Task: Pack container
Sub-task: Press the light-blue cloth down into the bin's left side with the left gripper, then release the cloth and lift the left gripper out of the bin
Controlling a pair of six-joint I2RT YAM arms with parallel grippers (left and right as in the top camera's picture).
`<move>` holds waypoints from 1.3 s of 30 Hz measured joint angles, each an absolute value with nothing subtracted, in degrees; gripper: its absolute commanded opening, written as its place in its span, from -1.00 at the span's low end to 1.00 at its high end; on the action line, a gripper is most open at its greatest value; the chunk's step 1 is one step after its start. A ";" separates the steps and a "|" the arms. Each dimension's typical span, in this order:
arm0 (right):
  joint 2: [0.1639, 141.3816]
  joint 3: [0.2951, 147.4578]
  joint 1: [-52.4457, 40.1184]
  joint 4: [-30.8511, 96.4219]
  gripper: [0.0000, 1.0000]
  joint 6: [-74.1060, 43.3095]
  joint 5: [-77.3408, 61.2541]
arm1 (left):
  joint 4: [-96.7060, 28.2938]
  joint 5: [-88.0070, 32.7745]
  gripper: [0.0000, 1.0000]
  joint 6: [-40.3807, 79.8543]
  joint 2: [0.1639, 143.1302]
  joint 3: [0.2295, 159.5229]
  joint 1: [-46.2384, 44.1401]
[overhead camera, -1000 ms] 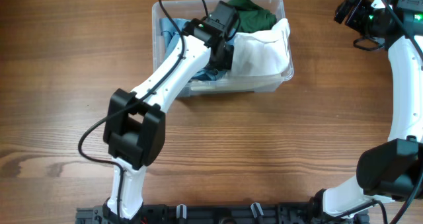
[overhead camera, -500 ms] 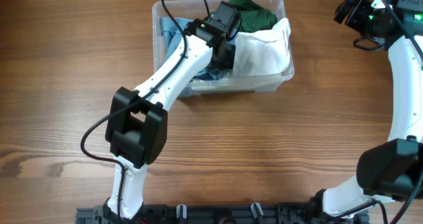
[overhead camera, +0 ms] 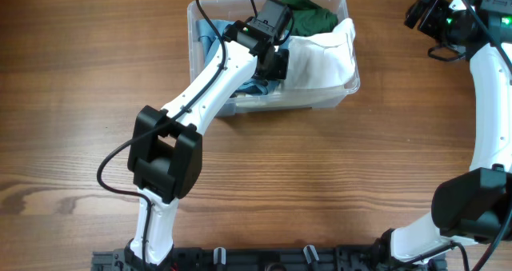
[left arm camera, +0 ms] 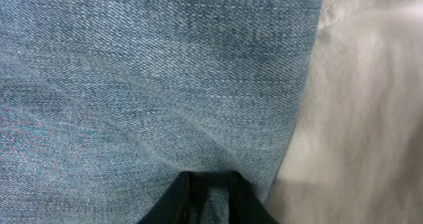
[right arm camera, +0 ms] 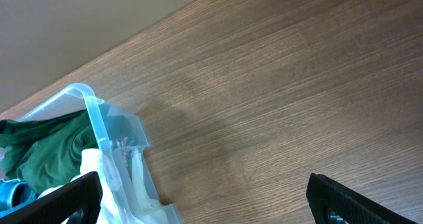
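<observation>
The wooden table (overhead camera: 336, 167) is crossed from 7 o'clock by the left arm (overhead camera: 208, 87), which is stretched over the container (overhead camera: 320, 103) sat near 12 o'clock, so a good chunk of its middle is blocked from above. Inside, a white cloth (overhead camera: 320, 59) is bunched at 3 o'clock, a green garment (overhead camera: 308, 13) at 1 o'clock and blue denim (left arm camera: 145, 85) at 9 o'clock. The left gripper (left arm camera: 213, 194) is pushed tip-down into the denim, fingers nearly together, though whether fabric is actually pinched can't be told. The right gripper (right arm camera: 201, 194) is spread wide with nothing in it, way out at 2 o'clock.
</observation>
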State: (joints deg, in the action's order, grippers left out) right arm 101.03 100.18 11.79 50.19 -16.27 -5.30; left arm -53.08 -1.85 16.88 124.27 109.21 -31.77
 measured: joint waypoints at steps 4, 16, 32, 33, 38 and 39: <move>101.03 100.20 11.79 50.19 1.00 -16.27 -5.30 | -53.08 -1.98 -0.53 16.88 123.76 109.23 -31.77; 101.03 100.18 11.79 50.19 0.99 -16.27 -5.30 | -54.65 -3.99 0.93 16.62 111.44 109.30 -32.42; 101.03 100.20 11.79 50.19 1.00 -16.27 -5.30 | -61.30 -0.30 1.00 16.86 97.12 109.54 -30.33; 101.03 100.20 11.79 50.19 0.99 -16.27 -5.30 | -62.22 -0.25 1.00 16.86 96.57 109.69 -30.33; 101.03 100.18 11.79 50.19 1.00 -16.27 -5.30 | -74.00 0.95 1.00 16.91 95.98 110.04 -30.30; 101.03 100.20 11.79 50.17 0.99 -16.27 -5.30 | -74.87 1.08 0.99 16.93 95.98 110.06 -30.20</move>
State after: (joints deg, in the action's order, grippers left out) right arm 101.03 100.20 11.79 50.17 -16.27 -5.30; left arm -74.87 1.08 16.93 95.98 110.06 -30.20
